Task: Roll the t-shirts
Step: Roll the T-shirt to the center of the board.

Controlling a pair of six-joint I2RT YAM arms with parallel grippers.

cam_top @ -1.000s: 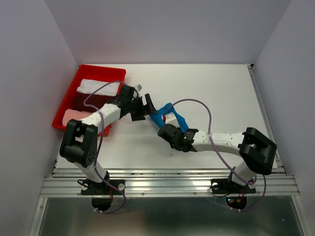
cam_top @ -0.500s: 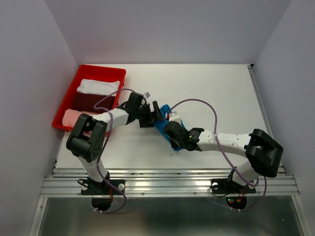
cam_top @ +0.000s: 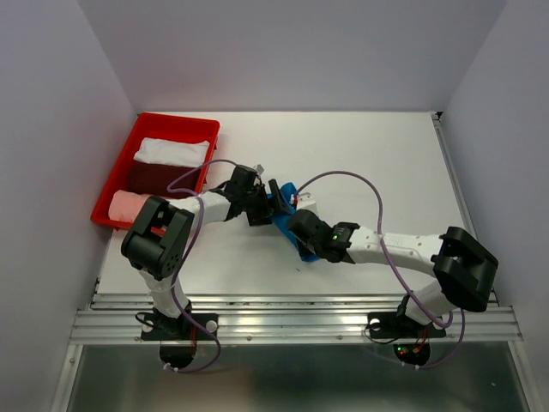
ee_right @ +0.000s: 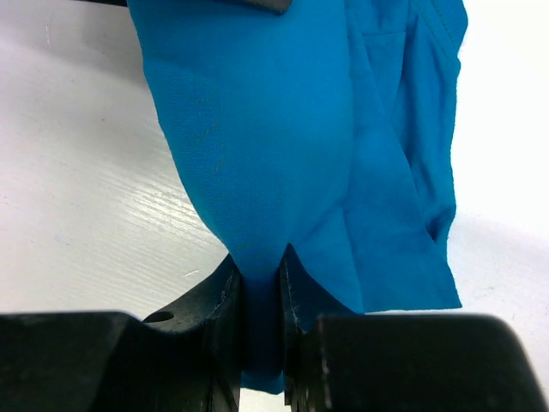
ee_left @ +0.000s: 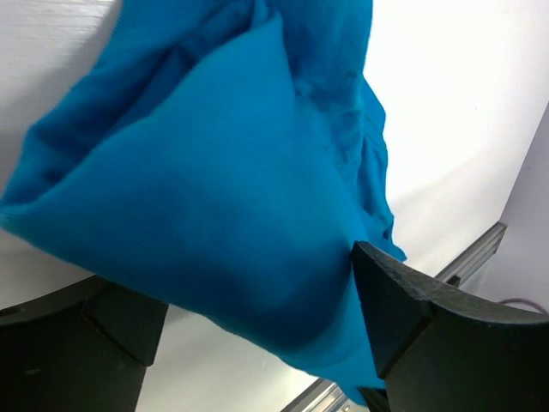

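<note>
T-shirts are the job, and 3 of them, white [cam_top: 174, 151], maroon [cam_top: 159, 177] and pink [cam_top: 127, 204], already lie side by side in the red tray [cam_top: 176, 121] at 10 o'clock on the table [cam_top: 386, 172]; we judge them put away there to keep the working space free. The blue t-shirt [cam_top: 281, 216] is a bunched heap near the middle of the table, caught between both arms.

The left gripper [ee_left: 257, 343] comes at it from 9 o'clock with its jaws spread wide. In the left wrist view the 2 fingers [ee_left: 412, 318] stand on either side of a fat bulge of blue cloth, which fills the gap and touches the finger on the right of that view, but nothing is pinched. We read this as lining up to take a thick fold, not yet a hold.

The right gripper [ee_right: 257, 287] reaches in from between 3 and 4 o'clock, and its jaws are clamped tight on a narrow fold at the near edge of the blue t-shirt, the cloth fanning out beyond them toward 12 o'clock. That pinch likely anchors the shirt so it cannot slide while the other side is taken.

No roll has formed yet; the cloth looks crumpled, so we think it first needs spreading flat.
</note>
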